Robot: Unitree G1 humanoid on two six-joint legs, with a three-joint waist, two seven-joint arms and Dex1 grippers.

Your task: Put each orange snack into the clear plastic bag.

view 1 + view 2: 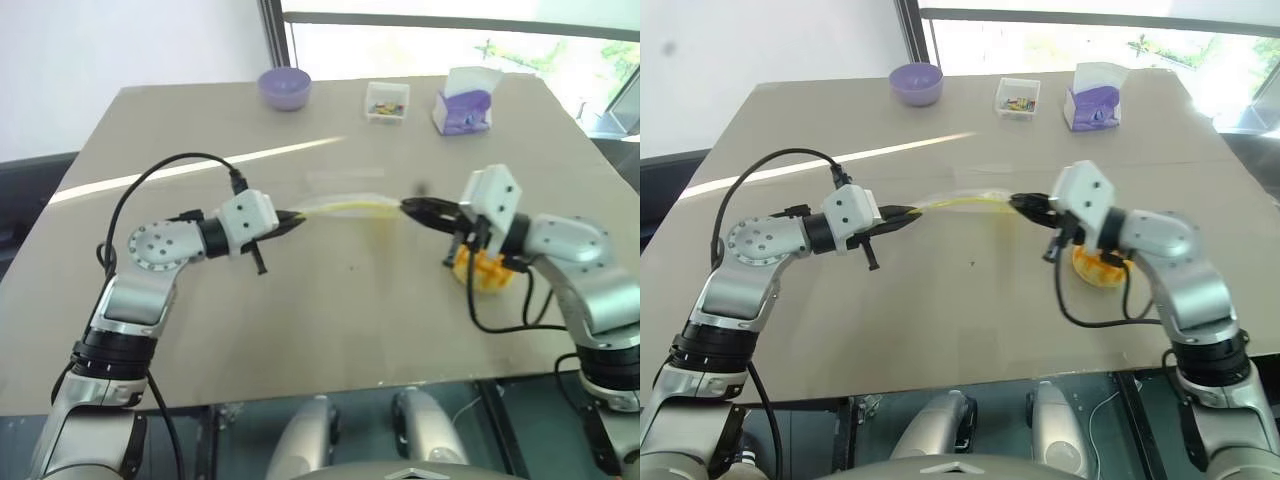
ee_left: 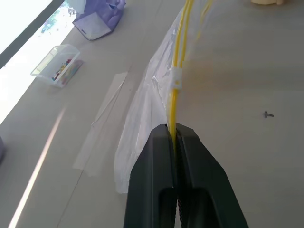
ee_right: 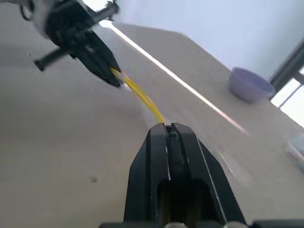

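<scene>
Clear plastic bag stretched left-to-right above the surface, yellow seal strip pinched at either end by left claw and right claw; orange snack just beneath right claw, nearer side.

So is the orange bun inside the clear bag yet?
No, the orange snack sits on the table under the right arm, while the clear plastic bag hangs stretched between the two tools.
</scene>
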